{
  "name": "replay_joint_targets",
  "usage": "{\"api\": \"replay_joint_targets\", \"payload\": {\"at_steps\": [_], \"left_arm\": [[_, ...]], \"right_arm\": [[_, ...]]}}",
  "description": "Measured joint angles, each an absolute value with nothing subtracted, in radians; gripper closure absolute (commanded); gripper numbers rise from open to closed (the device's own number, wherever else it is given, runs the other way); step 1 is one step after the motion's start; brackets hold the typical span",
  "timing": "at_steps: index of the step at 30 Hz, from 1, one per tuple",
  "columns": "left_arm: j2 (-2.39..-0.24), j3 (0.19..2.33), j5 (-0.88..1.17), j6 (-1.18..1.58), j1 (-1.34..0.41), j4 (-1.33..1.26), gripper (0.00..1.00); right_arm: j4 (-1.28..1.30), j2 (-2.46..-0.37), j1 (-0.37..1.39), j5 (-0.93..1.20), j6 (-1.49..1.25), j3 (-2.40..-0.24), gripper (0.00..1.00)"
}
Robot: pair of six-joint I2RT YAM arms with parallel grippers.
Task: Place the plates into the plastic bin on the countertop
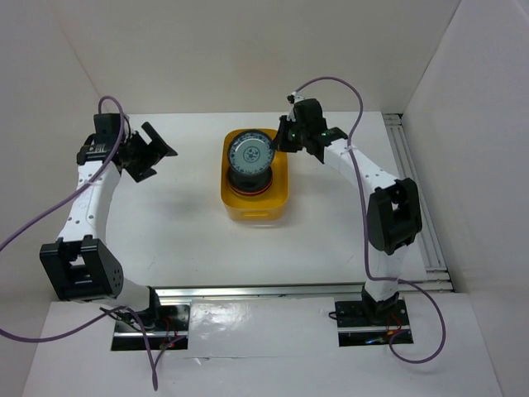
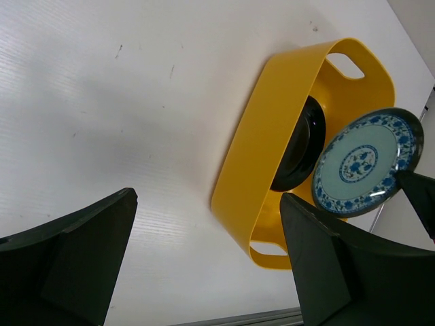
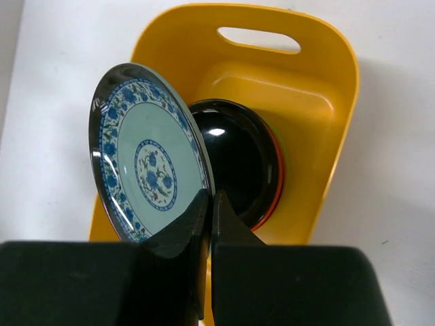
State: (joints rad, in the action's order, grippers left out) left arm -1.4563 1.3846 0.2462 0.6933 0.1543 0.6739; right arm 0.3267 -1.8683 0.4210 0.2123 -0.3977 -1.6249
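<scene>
The yellow-orange plastic bin (image 1: 281,192) stands on the white countertop (image 1: 182,231) at the middle. Inside it lies a stack of plates with a glossy black plate (image 3: 238,159) on top and an orange rim (image 3: 277,190) under it. My right gripper (image 3: 212,204) is shut on the edge of a blue patterned plate (image 3: 146,159) and holds it tilted above the bin; it also shows in the top view (image 1: 250,153) and the left wrist view (image 2: 363,163). My left gripper (image 1: 153,151) is open and empty, above the countertop to the left of the bin (image 2: 272,142).
White walls stand close on the left, back and right. A metal rail (image 1: 273,291) runs along the front edge, and another rail (image 1: 417,190) along the right side. Purple cables hang from both arms.
</scene>
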Motion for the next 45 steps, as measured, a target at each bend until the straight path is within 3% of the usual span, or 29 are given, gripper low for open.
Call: {"api": "replay_joint_targets", "payload": {"at_steps": [6,7,8,11,13,15,16,27,38,45], "left_arm": [[-1.453,1.426,0.256,0.690,0.154,0.704,0.00],[-1.451,1.439,0.260,0.688,0.154,0.712,0.00],[-1.449,1.455,0.263,0.688,0.154,0.721,0.00],[-1.428,1.507,0.265,0.688,0.154,0.748,0.00],[-1.391,1.528,0.251,0.689,0.154,0.752,0.00],[-1.347,1.535,0.231,0.691,0.154,0.757,0.00],[-1.322,1.541,0.220,0.692,0.154,0.763,0.00],[-1.270,1.625,0.071,0.680,0.154,0.834,0.00],[-1.237,1.824,-0.174,0.680,0.076,0.938,0.00],[-1.277,1.887,-0.206,0.684,0.025,0.977,0.00]], "right_arm": [[0.330,-1.920,0.424,0.186,-0.375,-1.625,0.99],[0.331,-1.930,0.426,0.183,-0.374,-1.625,0.97],[0.332,-1.938,0.428,0.180,-0.373,-1.625,0.89],[0.336,-1.960,0.439,0.177,-0.369,-1.625,0.83],[0.336,-1.969,0.446,0.176,-0.370,-1.625,0.61],[0.339,-1.974,0.452,0.174,-0.373,-1.626,0.33],[0.341,-1.975,0.455,0.173,-0.376,-1.631,0.00],[0.486,-1.893,0.507,0.070,-0.324,-1.880,0.00],[0.701,-1.233,0.347,-0.249,-0.226,-1.795,0.00],[0.865,-1.072,0.351,-0.366,-0.218,-1.874,0.00]]}}
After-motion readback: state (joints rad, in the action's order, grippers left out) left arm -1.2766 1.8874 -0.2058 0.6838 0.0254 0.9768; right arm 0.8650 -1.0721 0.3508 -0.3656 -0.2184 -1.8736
